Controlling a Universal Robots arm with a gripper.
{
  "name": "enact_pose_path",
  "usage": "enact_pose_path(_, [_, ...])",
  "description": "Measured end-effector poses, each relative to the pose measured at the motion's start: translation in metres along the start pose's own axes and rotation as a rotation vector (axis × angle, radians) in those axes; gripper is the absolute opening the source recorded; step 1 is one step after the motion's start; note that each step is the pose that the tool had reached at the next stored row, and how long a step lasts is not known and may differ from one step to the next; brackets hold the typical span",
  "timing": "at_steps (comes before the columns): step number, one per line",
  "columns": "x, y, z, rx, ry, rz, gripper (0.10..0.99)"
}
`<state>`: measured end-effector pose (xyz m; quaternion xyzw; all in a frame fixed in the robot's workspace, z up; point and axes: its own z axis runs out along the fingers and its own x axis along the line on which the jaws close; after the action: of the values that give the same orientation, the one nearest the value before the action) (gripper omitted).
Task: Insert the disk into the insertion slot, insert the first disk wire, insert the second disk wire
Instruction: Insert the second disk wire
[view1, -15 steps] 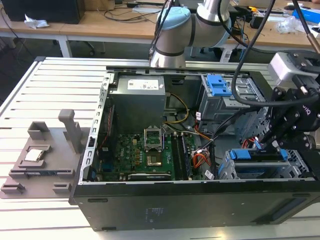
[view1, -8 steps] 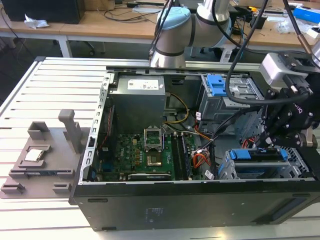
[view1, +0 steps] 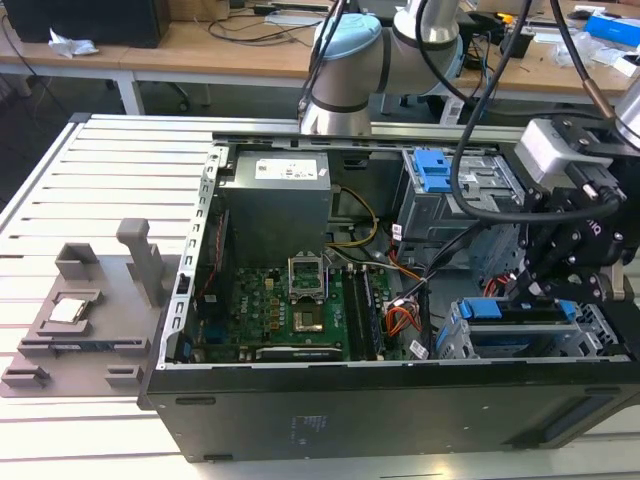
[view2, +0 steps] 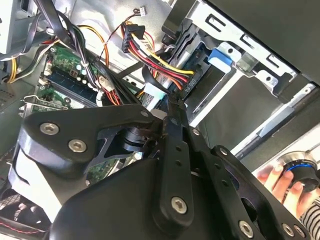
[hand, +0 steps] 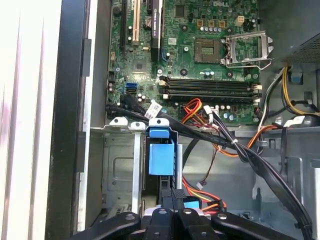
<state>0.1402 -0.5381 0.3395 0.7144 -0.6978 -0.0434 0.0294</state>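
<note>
In the exterior view the disk (view1: 515, 338), with its blue frame (view1: 493, 308), lies inside the insertion slot (view1: 455, 340), a low metal cage at the case's front right corner. My gripper (view1: 522, 293) hangs right over the disk's inner end. In the second wrist view the gripper (view2: 173, 103) is shut, its tips on a black connector (view2: 184, 86) whose red, yellow and black wires (view2: 160, 62) run back into the case. The first wrist view has the gripper (hand: 172, 192) just behind the blue frame (hand: 161, 157), with a small blue plug (hand: 192, 203) beside it.
The motherboard (hand: 200, 65) and loose black cables (hand: 260, 165) lie beside the cage. A taller grey bay with a blue latch (view1: 436, 170) stands behind it. A person's hand (view2: 280, 182) holds a round knob outside the case. A grey fixture (view1: 80, 310) sits on the table to the exterior view's left.
</note>
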Motion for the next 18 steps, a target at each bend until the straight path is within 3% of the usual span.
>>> enact_pose_path(7, [-0.0001,0.0000,-0.0012,0.000,-0.0014,0.000,0.106])
enact_pose_path(10, [-0.0010,0.0026,-0.0263,0.000,0.0017,0.000,0.106])
enact_pose_path(13, [-0.0012,0.0039,-0.0390,0.000,0.0017,0.000,0.106])
enact_pose_path(18, [-0.0012,0.0042,-0.0416,0.000,0.0017,0.000,0.106])
